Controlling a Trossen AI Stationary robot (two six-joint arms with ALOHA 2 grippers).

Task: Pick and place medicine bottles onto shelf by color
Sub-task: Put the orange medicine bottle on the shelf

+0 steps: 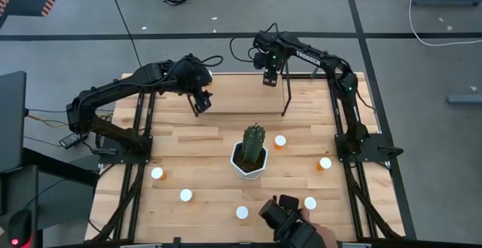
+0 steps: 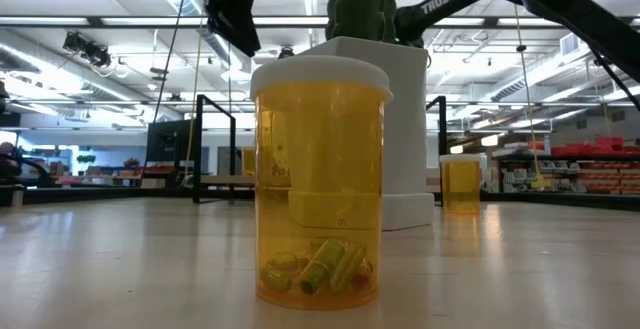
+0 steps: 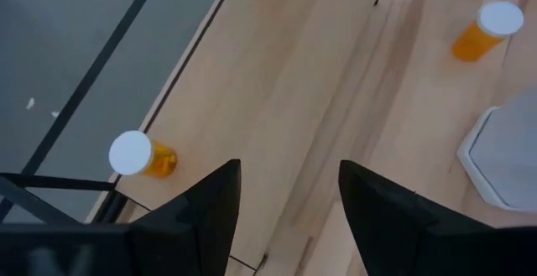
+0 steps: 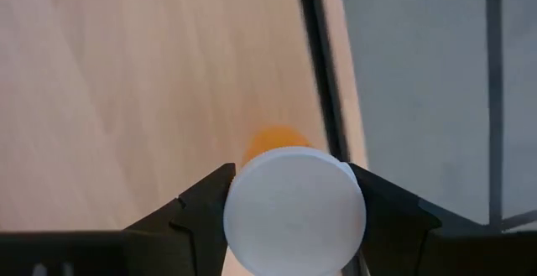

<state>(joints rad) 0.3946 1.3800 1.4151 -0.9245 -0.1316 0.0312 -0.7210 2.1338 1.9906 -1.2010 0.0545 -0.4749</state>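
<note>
Already the right gripper (image 4: 294,205) pinches a medicine bottle (image 4: 294,210) by its white cap near the shelf's (image 1: 248,105) far edge; left gripper (image 3: 289,200) is spread, empty. The bottle looks light, stiff and smooth.

A robotics lab or industrial workshop hall is shown. A high ceiling with rows of strip lights (image 2: 90,14) and exposed ducts is seen in the low view, and far right, shelving with red bins (image 2: 585,164) is visible. The wooden table (image 1: 203,146) is placed on a grey concrete floor (image 1: 68,44) marked with dark tape lines, and loose cables (image 1: 433,10) are laid across it.
</note>
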